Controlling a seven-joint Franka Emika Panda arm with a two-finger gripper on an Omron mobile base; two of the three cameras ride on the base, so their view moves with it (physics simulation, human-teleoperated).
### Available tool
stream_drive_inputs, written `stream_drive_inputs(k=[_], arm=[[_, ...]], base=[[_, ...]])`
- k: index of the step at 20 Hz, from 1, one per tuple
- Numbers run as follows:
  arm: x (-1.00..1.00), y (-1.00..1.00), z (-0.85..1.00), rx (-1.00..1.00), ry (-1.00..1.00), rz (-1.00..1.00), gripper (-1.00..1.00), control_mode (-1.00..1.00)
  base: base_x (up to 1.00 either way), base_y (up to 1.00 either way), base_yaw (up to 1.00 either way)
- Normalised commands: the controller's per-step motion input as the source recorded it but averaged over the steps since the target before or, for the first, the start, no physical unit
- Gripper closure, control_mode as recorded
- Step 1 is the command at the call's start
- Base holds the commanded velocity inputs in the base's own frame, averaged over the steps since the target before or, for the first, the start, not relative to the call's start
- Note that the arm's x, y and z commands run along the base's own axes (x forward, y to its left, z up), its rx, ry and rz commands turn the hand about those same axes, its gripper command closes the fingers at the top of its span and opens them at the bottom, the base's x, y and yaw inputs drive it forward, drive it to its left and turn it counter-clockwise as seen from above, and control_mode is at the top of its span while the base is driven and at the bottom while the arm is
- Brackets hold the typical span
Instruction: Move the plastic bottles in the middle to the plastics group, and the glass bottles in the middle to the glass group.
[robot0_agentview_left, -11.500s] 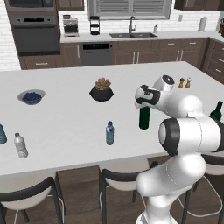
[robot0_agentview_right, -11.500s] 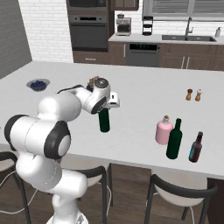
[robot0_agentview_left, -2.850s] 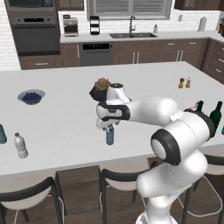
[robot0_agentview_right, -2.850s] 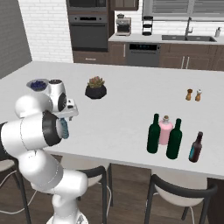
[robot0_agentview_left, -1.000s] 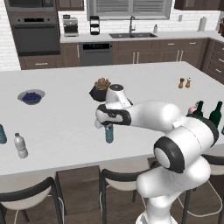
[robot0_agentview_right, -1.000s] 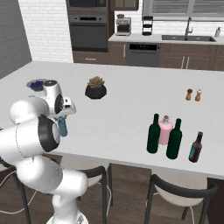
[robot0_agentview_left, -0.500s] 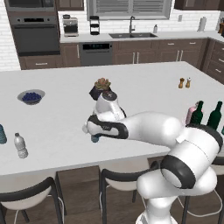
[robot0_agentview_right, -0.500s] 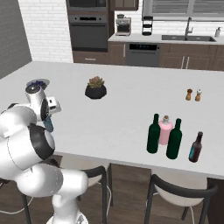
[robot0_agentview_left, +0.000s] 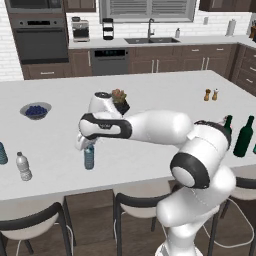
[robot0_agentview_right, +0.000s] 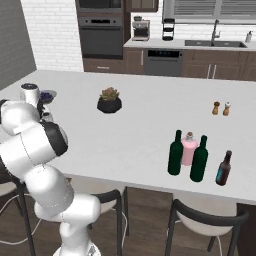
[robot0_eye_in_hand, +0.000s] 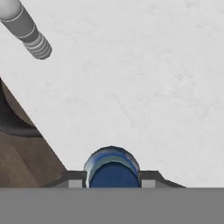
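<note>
Pinches the small blue water bottle by its capped neck between the gripper fingers, upright over the white counter.

Kitchen, wall oven, sink, island counter

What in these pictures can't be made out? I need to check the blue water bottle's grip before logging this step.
- Blue water bottle: the grey gripper body hides part of it in the hand view.
- Gripper: fingers hidden behind the hand in left base view.
- Clear water bottle: cut off at the hand view's top corner.
- Teal-blue bottle: cut by left base view's edge.
</note>
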Motion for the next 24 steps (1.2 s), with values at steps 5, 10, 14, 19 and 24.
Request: stream_drive_inputs(k=[5,10,14,19,24], arm=[[0.0,0.44,-0.4,-0.01,0.04,0.05,1.0,-1.0],[0.15,0.57,-0.27,0.0,0.0,0.03,1.0,-1.0],[0.34,0.62,-0.03,0.0,0.0,0.01,1.0,-1.0],[0.39,0.75,0.0,-0.02,0.07,0.01,1.0,-1.0],[0.35,0.7,0.0,-0.06,0.05,0.0,1.0,-1.0]], base=[[0.0,0.0,0.0],[0.0,0.0,0.0],[0.0,0.0,0.0],[0.0,0.0,0.0],[0.0,0.0,0.0]])
